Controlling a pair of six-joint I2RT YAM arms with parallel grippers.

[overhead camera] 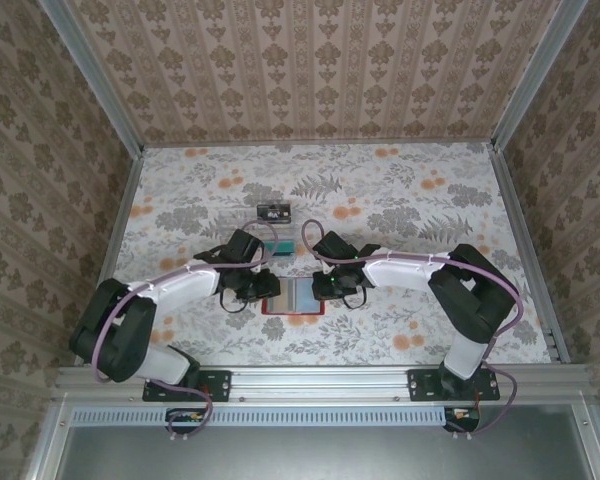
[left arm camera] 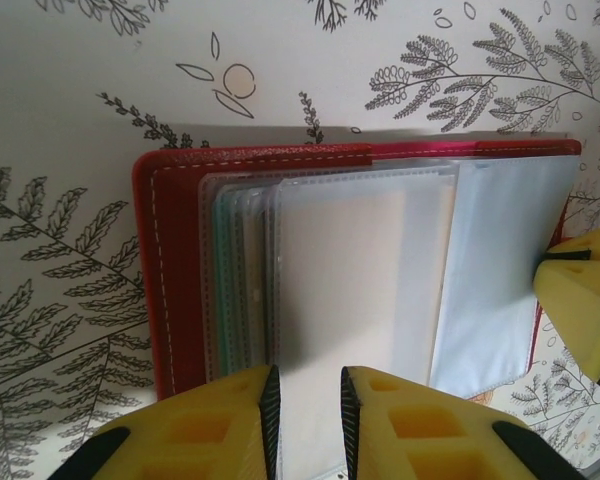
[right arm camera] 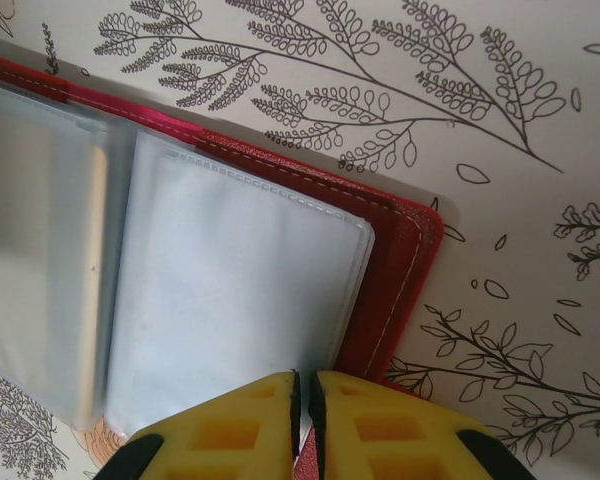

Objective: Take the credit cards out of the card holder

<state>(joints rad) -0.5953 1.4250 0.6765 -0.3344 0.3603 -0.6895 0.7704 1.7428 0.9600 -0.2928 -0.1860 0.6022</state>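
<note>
Wallet (overhead camera: 293, 297): light, floppy; sleeves (left arm camera: 360, 280) slick; we'd pinch a rim. Left hand (left arm camera: 307, 388) slightly parted astride a sleeve; right hand (right arm camera: 305, 388) nearly shut.

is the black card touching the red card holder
Apart: the top view shows the black card lying well beyond the card holder, with floral tabletop between them.
</note>
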